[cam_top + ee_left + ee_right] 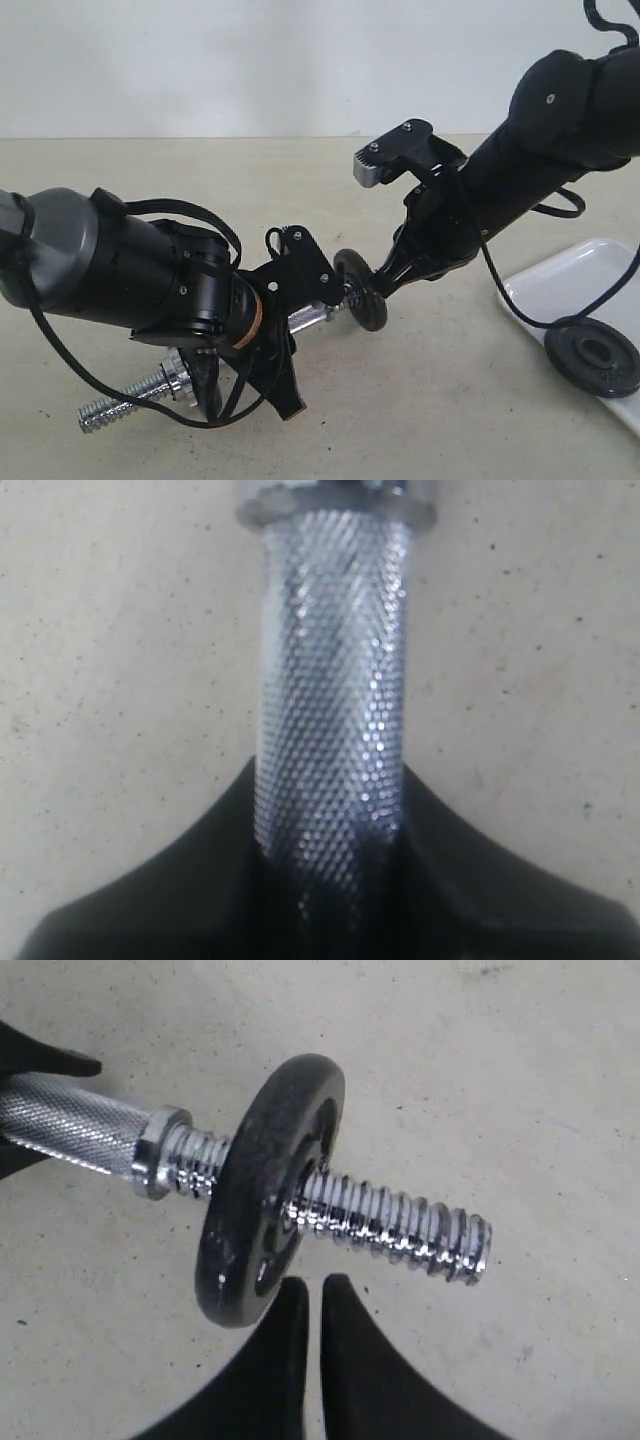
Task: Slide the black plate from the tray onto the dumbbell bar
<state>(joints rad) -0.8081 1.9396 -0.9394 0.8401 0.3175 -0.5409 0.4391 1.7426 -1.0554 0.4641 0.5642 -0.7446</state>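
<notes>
- My left end effector (300, 322) is clamped tight around the knurled grip of the dumbbell bar (130, 398).
- The black plate (361, 290) sits on the bar's threaded end, off the tray (565, 265).
- My right end effector (312, 1300) hangs just beside the plate's rim. Its fingers are nearly together and hold nothing.
- A second black disc (592, 358) lies at the white tray's near edge.
- The bench (200, 180) is pale beige, matte and dark-flecked.
- A plain white wall (250, 60) stands behind.
</notes>
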